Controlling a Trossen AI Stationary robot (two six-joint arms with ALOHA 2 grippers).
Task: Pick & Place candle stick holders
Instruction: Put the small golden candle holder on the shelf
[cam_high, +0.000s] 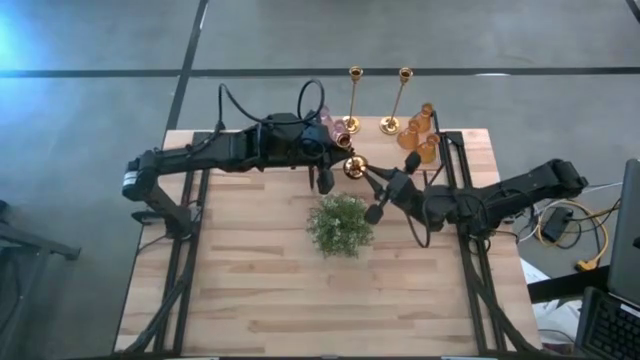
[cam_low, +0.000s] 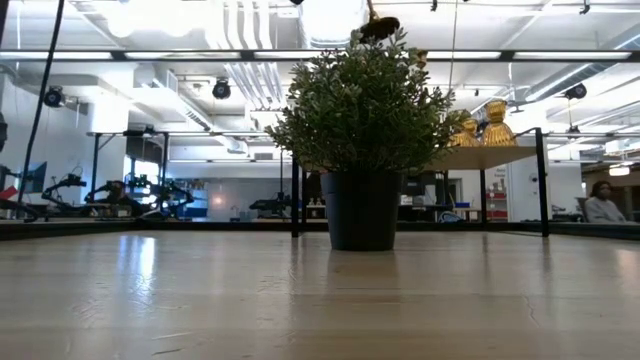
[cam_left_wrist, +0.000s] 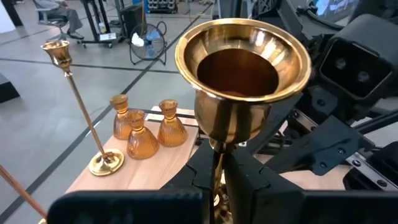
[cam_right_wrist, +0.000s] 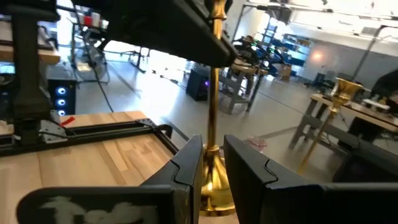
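A brass candle stick holder (cam_high: 352, 167) hangs in the air above the middle of the table, between my two arms. My left gripper (cam_left_wrist: 217, 165) is shut on its stem. My right gripper (cam_right_wrist: 212, 158) is slightly open and opening around its foot end. Two more brass holders (cam_high: 355, 100) (cam_high: 400, 100) stand on their round bases at the far edge. Beside them stand amber glass holders (cam_high: 420, 135) on the right and pink glass holders (cam_high: 335, 125) on the left. My left gripper pinches the thin stem (cam_left_wrist: 217, 155) a little below the cup (cam_left_wrist: 242, 59) between its two fingers, coming nearly level from the table's left. The holder is lifted clear and tilted, with its cup end toward my left arm. My right gripper has the flared foot (cam_right_wrist: 214, 180), where the stem (cam_right_wrist: 211, 93) meets it, between its two fingers. It comes level from the table's right. The stem rises away from the fingers toward my left arm, and the foot is clear of the table.
A bushy green plant in a dark pot (cam_high: 340, 225) (cam_low: 362, 205) stands at mid-table, just on the near side of both grippers. Bare wood (cam_high: 250, 290) stretches toward the near edge and on both sides of the plant. The black frame rails (cam_high: 460, 190) run along the table's sides.
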